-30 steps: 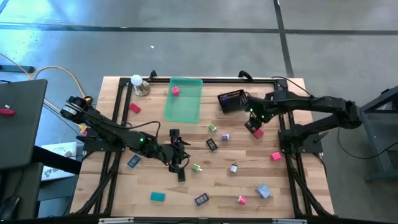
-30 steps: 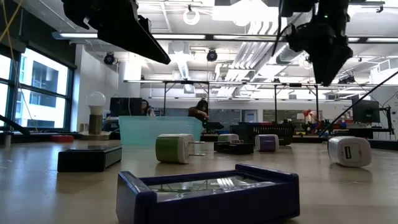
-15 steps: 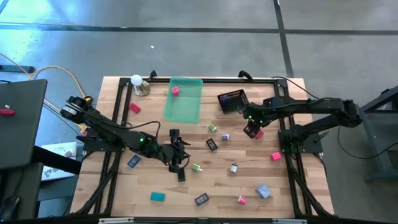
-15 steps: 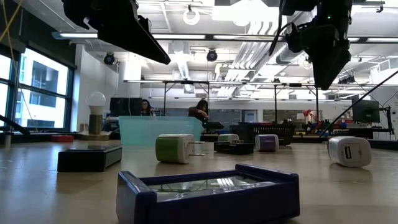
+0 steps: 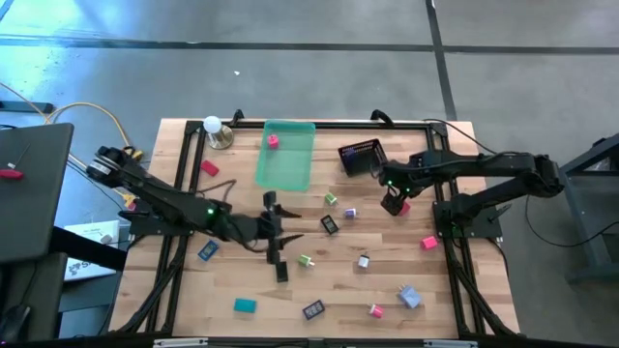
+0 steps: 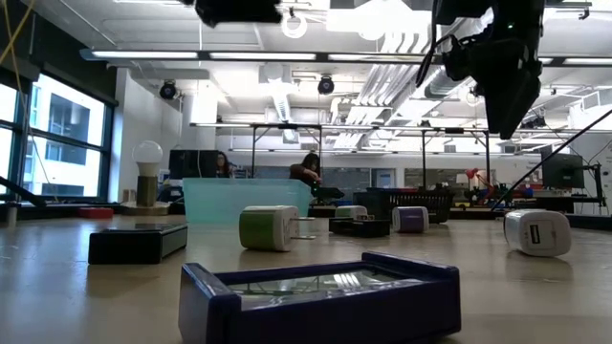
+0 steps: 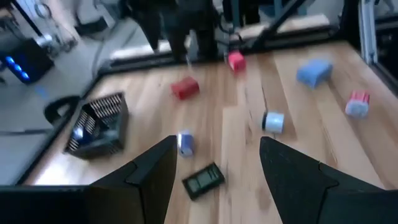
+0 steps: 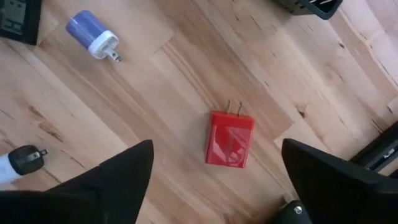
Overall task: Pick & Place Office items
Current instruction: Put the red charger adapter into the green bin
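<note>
Toward the near edge of the bench (image 5: 193,290), the left gripper (image 5: 274,230) hangs above mid-bench, its fingers (image 7: 149,177) spread apart with nothing between them. Small office items (image 5: 368,261) lie scattered across the bench. Farther back, near the black mesh basket (image 5: 360,157) by the far edge, the right gripper (image 5: 391,201) hovers wide and empty over a red plug block (image 8: 229,139) lying flat on the wood.

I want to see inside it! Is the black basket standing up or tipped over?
Standing up. The left wrist view shows the black mesh basket standing upright on the table, its open mouth facing up, not sideways.
</note>
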### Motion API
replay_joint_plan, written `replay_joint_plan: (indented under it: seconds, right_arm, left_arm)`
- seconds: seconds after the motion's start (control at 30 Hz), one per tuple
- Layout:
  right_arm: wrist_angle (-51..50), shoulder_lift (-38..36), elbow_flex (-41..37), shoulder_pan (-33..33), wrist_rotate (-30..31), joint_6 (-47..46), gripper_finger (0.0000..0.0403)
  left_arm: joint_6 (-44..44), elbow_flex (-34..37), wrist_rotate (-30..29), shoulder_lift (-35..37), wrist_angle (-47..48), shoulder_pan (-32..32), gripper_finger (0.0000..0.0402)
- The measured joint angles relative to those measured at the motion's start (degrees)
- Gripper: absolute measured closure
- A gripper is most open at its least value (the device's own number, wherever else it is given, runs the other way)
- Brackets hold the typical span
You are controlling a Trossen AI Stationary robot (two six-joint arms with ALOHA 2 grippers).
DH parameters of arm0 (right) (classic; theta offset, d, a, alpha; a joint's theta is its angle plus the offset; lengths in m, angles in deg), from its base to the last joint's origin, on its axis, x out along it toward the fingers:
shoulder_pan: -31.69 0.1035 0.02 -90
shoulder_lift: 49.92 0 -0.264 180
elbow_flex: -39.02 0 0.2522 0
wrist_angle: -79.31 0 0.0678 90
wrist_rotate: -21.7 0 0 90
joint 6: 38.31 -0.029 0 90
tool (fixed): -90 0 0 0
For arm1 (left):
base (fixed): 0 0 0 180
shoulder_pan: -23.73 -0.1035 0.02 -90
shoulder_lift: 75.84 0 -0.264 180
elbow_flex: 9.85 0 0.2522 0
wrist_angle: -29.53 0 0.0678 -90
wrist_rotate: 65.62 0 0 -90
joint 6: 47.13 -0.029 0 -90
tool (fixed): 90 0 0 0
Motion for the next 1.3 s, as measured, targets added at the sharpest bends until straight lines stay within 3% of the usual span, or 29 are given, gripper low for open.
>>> replay_joint_plan:
  seconds: [0.2,0.5,0.6,0.9,1.3]
  right_arm:
    - [-1.3,0.0,0.0,3.2,-2.1,-3.2,0.0057]
    - [-4.6,0.0,-3.5,6.5,-2.2,-9.3,0.0076]
    - [-2.6,0.0,-7.3,7.3,-3.2,-9.9,0.0082]
    - [8.1,0.0,-16.6,7.8,4.7,-7.7,0.0089]
    - [20.4,0.0,-24.7,2.7,4.1,-2.3,0.0091]
  left_arm:
    - [-0.7,0.1,0.2,3.2,1.5,0.5,0.0181]
    - [3.6,0.2,0.2,0.8,5.9,0.4,0.0181]
    - [4.7,0.2,0.3,-0.1,7.5,0.4,0.0181]
    - [5.4,0.2,0.3,-0.7,7.6,0.4,0.0181]
    - [5.4,0.2,0.3,-0.7,7.6,-0.2,0.0181]
